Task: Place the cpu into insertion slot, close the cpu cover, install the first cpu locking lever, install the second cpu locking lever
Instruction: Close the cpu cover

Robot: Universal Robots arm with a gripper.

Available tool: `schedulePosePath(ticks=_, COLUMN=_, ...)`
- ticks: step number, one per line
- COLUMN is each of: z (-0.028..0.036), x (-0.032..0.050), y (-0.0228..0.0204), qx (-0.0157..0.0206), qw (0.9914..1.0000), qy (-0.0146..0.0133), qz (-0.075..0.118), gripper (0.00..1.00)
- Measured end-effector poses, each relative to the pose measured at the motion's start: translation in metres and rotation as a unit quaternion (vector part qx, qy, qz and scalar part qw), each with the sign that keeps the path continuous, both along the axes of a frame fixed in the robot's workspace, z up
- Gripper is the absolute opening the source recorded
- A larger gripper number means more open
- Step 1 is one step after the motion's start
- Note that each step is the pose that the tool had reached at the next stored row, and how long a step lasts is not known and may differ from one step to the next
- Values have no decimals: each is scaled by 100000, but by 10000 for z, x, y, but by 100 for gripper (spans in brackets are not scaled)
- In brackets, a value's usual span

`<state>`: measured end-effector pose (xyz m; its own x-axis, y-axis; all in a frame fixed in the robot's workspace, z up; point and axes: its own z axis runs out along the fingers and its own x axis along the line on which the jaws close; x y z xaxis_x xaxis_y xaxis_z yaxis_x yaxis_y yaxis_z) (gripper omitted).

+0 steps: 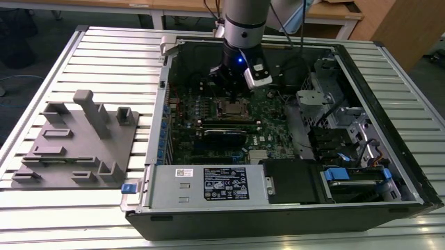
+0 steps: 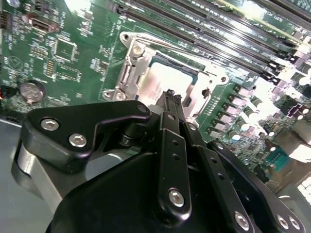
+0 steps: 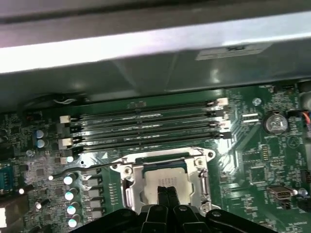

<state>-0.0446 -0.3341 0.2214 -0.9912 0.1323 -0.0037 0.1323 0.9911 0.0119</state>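
Right up close in both wrist views, the black two-finger gripper [image 2: 170, 95] [image 3: 167, 190] has its slim fingers pressed together, tips side by side with nothing visible between them. It holds nothing. Those tips sit right over the flat square cpu with the dull silver-grey face [image 3: 154, 177] [image 2: 167, 76]; whether they touch it, I cannot tell.

The cpu lies flat in its seat, showing through the window of the thin silvery square cpu cover [image 3: 128, 187] [image 2: 132, 68], and the cover is down around it. In the first wrist view a thin silvery wire lever [image 3: 82, 170] juts out from the socket's corner across the green circuit board [image 3: 252, 165], beside a row of small silver capacitors [image 3: 71, 195]. Latched or not, I cannot tell.

Just past the socket run the long narrow black memory slots [image 3: 146, 128], and off to one side sits a round silver coin battery [image 3: 274, 122] [image 2: 31, 91]. Beyond them rises the grey metal case wall [image 3: 146, 73].

Now the exterior view: the silver robot arm [image 1: 245, 21] comes down into the open black computer case [image 1: 278, 219], the gripper [image 1: 232, 96] directly above the small square insertion slot [image 1: 234, 108]. The case rests on a slatted aluminium table [image 1: 104, 52], with a grey moulded fixture [image 1: 76, 146] on the exterior view's left.
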Motion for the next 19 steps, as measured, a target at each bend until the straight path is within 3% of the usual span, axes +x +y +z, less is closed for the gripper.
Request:
schedulePosePath(ticks=3, z=-16, x=-42, y=1, qx=10, qw=100000, qy=-3, qz=134, gripper=10)
schedulePosePath(ticks=15, z=-20, x=-43, y=0, qx=-2, qw=100000, qy=0, qz=142, gripper=10)
schedulePosePath(ticks=16, z=-30, x=-132, y=0, qx=-1, qw=100000, qy=0, qz=140, gripper=10)
schedulePosePath(ticks=19, z=-32, x=-152, y=0, qx=4, qw=100000, qy=-3, qz=140, gripper=10)
